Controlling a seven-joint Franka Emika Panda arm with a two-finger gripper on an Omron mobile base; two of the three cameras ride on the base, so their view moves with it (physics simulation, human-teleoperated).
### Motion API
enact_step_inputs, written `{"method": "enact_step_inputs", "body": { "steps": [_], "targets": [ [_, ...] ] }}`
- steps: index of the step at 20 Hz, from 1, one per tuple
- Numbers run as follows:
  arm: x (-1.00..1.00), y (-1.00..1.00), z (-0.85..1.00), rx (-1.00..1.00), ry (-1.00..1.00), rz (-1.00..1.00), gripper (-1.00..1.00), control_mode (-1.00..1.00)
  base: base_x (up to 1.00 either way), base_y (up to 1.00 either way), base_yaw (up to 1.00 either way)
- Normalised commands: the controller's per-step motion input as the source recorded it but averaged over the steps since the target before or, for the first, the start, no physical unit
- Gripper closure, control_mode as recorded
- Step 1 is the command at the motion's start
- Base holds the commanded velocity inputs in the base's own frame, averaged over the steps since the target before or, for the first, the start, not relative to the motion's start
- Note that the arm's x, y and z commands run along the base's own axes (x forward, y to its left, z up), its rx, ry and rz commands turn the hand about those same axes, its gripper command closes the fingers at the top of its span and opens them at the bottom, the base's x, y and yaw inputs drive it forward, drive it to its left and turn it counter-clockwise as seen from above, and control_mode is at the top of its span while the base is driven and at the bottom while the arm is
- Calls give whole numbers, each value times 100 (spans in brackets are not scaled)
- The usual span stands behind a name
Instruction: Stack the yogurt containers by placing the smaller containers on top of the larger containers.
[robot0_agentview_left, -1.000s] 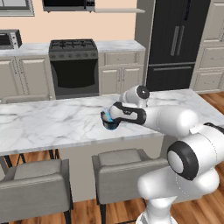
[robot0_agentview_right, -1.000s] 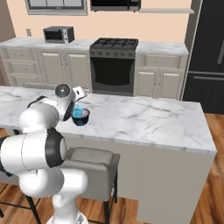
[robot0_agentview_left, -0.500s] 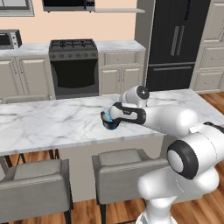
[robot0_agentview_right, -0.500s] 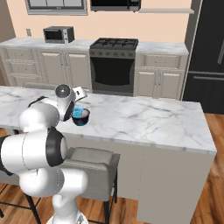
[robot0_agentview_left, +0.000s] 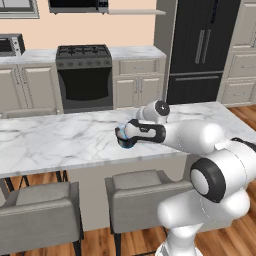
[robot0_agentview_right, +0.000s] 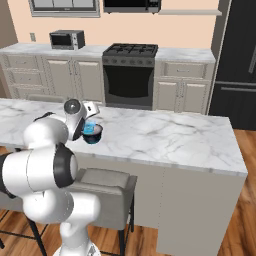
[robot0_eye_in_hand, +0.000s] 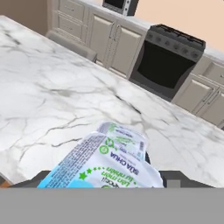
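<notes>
I see my pincer (robot0_agentview_left: 121, 138) spread wide around the larger yogurt cup (robot0_eye_in_hand: 105, 162), just above the dark bowl (robot0_agentview_right: 93, 135).

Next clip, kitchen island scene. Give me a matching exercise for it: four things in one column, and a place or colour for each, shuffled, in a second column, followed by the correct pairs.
Things:
1. yogurt container
2. dark bowl
3. stove
4. microwave

Places or colours:
A. on the back counter, to the left of the cooktop
B. light blue with a printed whitish lid, close in front of the hand camera
C. on the marble island, next to the gripper
D. black, set between pale cabinets at the back wall

Pairs: 1-B, 2-C, 3-D, 4-A
</notes>
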Motion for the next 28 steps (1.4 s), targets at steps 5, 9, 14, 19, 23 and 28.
{"method": "enact_step_inputs", "body": {
  "steps": [5, 9, 14, 19, 23, 28],
  "targets": [
    [0, 0, -20, 0, 0, 0, 100, -100, 0, 0, 0],
    [0, 0, -11, 0, 0, 0, 100, -100, 0, 0, 0],
    [10, 0, 1, 1, 0, 0, 100, -100, 0, 0, 0],
    [25, 0, 18, 2, 0, 0, 100, -100, 0, 0, 0],
    [26, 0, -1, 0, 0, 0, 100, -100, 0, 0, 0],
    [15, 0, -25, 0, 0, 0, 100, -100, 0, 0, 0]
  ]
}}
